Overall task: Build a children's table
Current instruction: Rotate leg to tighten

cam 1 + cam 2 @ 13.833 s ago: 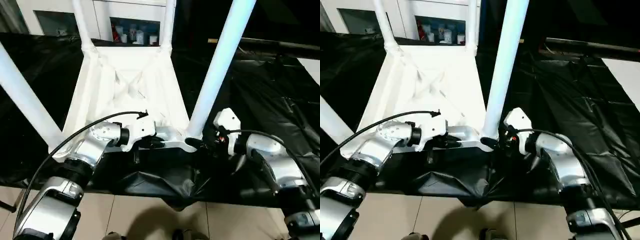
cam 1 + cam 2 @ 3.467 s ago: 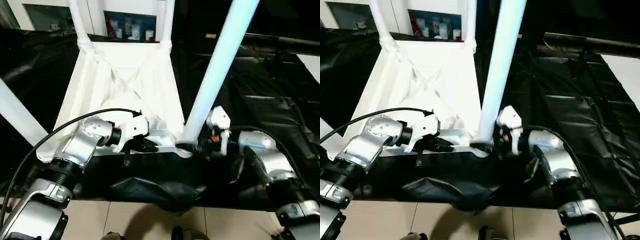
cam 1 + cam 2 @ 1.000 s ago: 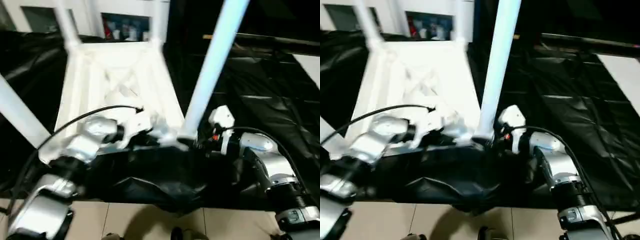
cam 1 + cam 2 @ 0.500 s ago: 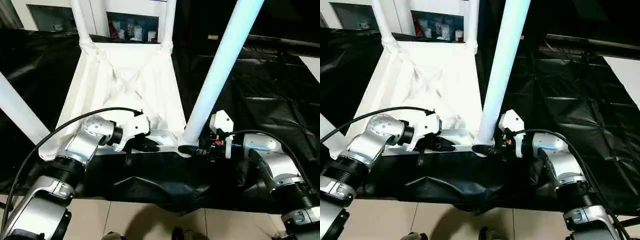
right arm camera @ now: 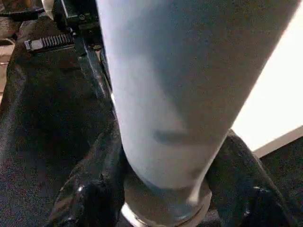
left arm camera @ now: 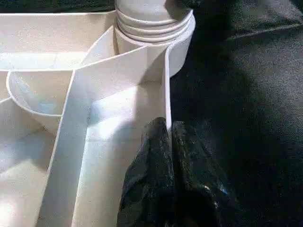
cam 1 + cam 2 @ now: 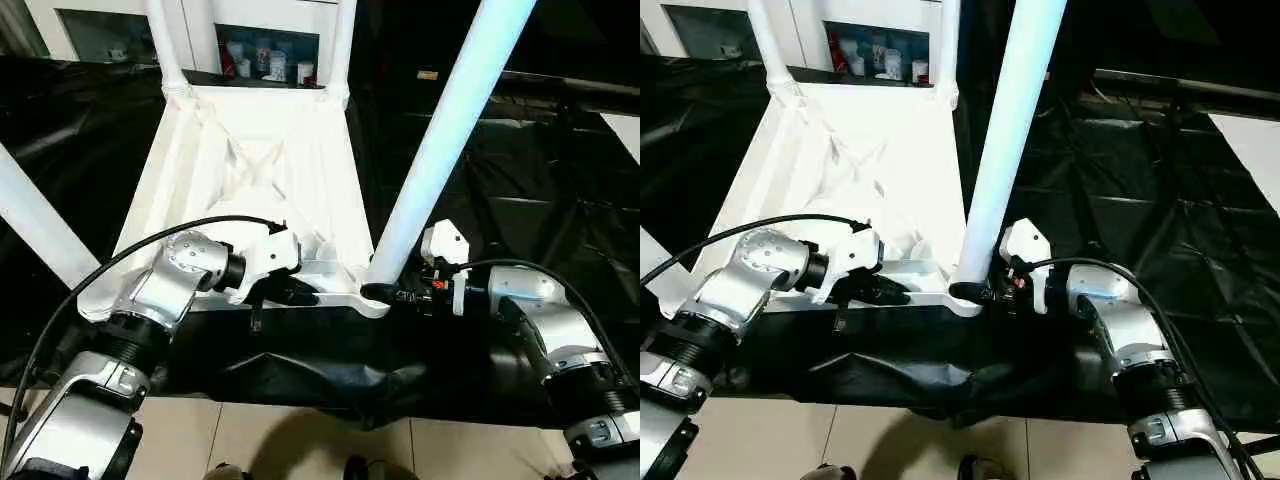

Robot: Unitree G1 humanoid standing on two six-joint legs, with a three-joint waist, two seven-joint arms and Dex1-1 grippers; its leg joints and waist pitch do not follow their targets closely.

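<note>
Right end effector [image 7: 992, 292]: its two black fingers [image 5: 90, 189] are pinching the base of the near-right leg [image 7: 1010, 140], one on each side, just above the ribbed collar where the leg enters its corner socket [image 7: 377, 297].
Left end effector [image 7: 298, 292]: pressed together on the thin near rim [image 6: 166, 90] of the table top [image 7: 260, 170], one finger on either side of that wall, just beside the same corner.
Change over the last second: the head view was smeared by motion a second ago and is steady now; half a second ago both end effectors sat at these same spots, so neither grip has been released.
Meaning for the task: all four legs stand up from the upturned top, the two far ones [image 7: 165, 50] and the near-left leg [image 7: 35, 225] included; my judgement is that this last leg is being seated or tightened and the build is near its end.
Table relative to the end effectors: it lies underside up on the black-covered worktop [image 7: 1140, 190], stretching away from both; the held corner sits between them, at the worktop's near edge.
Beyond: a white cabinet [image 7: 265, 45] with small items stands behind.
</note>
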